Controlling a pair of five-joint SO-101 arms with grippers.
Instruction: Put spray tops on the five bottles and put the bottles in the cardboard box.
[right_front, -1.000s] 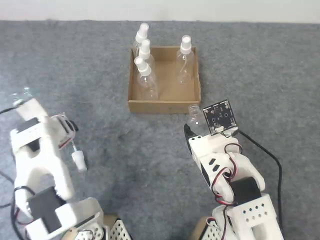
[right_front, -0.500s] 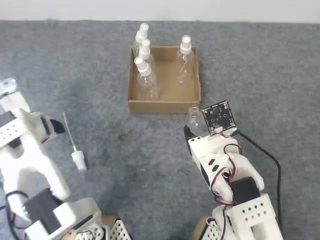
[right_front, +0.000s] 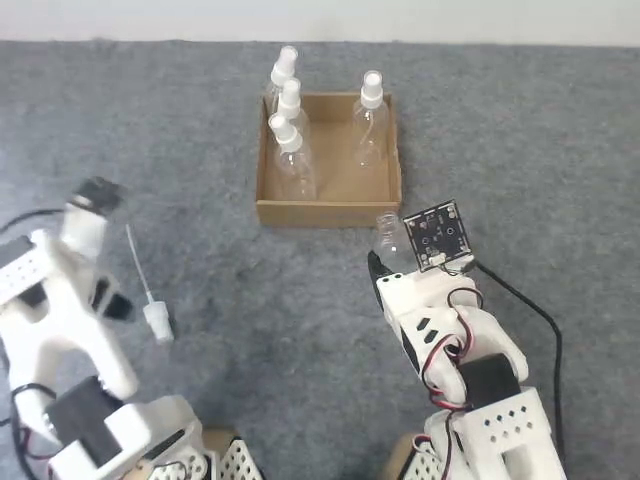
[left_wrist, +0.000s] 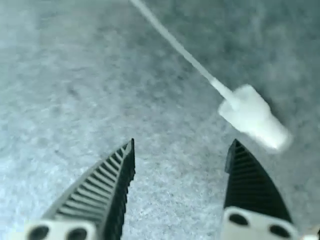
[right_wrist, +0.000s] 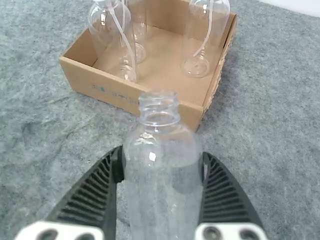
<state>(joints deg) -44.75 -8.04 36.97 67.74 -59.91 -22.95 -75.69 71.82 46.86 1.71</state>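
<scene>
Grey carpet (right_front: 520, 130) under everything, wall to wall. Then two white arms down at the near edge, left arm (right_front: 60, 310) and right arm (right_front: 450, 340).

Next size down, the cardboard box (right_front: 328, 212), out in the far middle, open on top. Four capped bottles upright in it: a row of three left-side bottles (right_front: 292, 160) and a single right-side bottle (right_front: 368, 125) against the opposite wall.

Fifth one, the uncapped bottle (right_wrist: 161, 125), upright with a bare neck, just beside the box's near wall. Clamped around the body by the right gripper (right_wrist: 161, 156), one finger pressed to each side.

Left gripper (left_wrist: 183, 143) spread wide, nothing between the fingers, over the carpet and just short of the spray top (left_wrist: 252, 117).

Smallest bit last: that spray top, lying flat on the carpet over on the left, well apart from the box, thin dip tube (left_wrist: 175, 45) stretched out toward the far side.
</scene>
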